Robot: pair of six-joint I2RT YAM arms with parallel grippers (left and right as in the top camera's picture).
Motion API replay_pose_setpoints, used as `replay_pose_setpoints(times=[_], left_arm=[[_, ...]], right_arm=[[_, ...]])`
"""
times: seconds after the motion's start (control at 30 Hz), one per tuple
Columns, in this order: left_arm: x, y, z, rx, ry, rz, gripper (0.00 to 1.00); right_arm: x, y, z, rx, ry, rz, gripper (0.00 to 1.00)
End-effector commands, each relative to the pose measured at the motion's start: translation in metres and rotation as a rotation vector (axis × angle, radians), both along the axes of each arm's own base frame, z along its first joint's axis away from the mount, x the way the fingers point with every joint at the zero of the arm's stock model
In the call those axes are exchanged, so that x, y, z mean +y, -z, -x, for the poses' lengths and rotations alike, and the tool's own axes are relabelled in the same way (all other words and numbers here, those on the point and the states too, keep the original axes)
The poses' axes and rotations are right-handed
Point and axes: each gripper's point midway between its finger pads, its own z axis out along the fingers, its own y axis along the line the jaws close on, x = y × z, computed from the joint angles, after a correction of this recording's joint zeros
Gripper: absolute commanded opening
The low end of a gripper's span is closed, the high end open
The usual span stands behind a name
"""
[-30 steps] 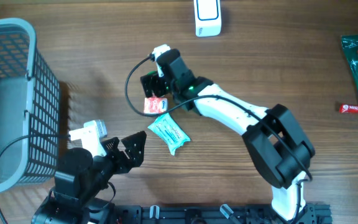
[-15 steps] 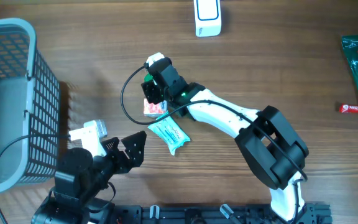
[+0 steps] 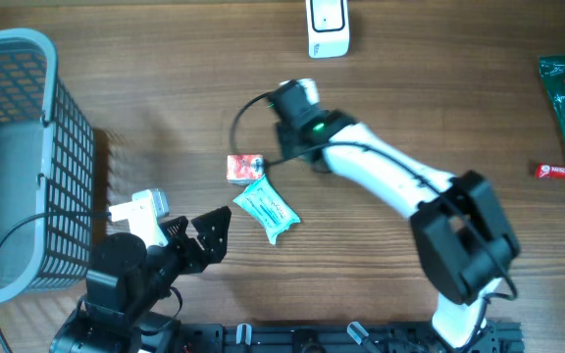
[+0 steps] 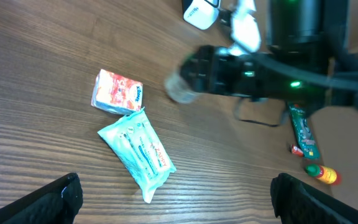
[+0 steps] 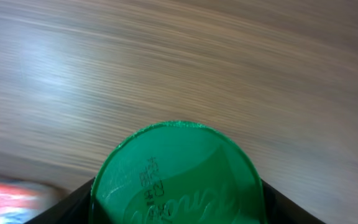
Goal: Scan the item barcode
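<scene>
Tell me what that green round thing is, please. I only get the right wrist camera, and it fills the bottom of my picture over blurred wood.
Observer: The left wrist camera shows it from the side: a small round tub, blurred, held by the right gripper.
Operator: Anything else lying about?
Observer: Overhead, a red packet and a light blue pack lie next to each other on the table.
Operator: And where would the tub get scanned?
Observer: Perhaps at the white device by the table's far edge; I cannot tell for sure what it is.
</scene>
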Motion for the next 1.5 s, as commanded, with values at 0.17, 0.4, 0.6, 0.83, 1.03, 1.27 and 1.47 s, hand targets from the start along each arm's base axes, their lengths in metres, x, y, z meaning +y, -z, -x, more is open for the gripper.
replay_pose_setpoints(times=[0.17,0.4,0.6,0.83,1.03,1.27,1.47], left_arm=[[0.000,0.000,0.000,-0.011,0.009,-0.019,1.00],[0.000,0.000,0.000,-0.011,0.009,-0.019,1.00],[0.000,0.000,0.000,-0.011,0.009,-0.019,1.00],[0.000,0.000,0.000,-0.011,0.009,-0.019,1.00],[0.000,0.000,0.000,-0.011,0.009,-0.019,1.00],[0.000,0.000,0.000,-0.011,0.009,-0.019,1.00],[0.000,0.000,0.000,-0.011,0.009,-0.019,1.00]], right_arm=[[-0.037,-0.001,0.038,0.227,0.145,-0.075,0.59],[-0.037,0.002,0.048,0.273,0.210,-0.100,0.94],[-0.031,-0.031,0.055,0.285,0.234,-0.183,1.00],[-0.046,-0.151,0.064,0.199,0.310,-0.298,1.00],[-0.044,-0.226,0.039,-0.051,0.285,-0.430,1.00],[-0.050,-0.183,0.009,-0.046,0.453,-0.359,0.99],[-0.022,-0.115,-0.011,0.210,0.473,-0.426,0.99]])
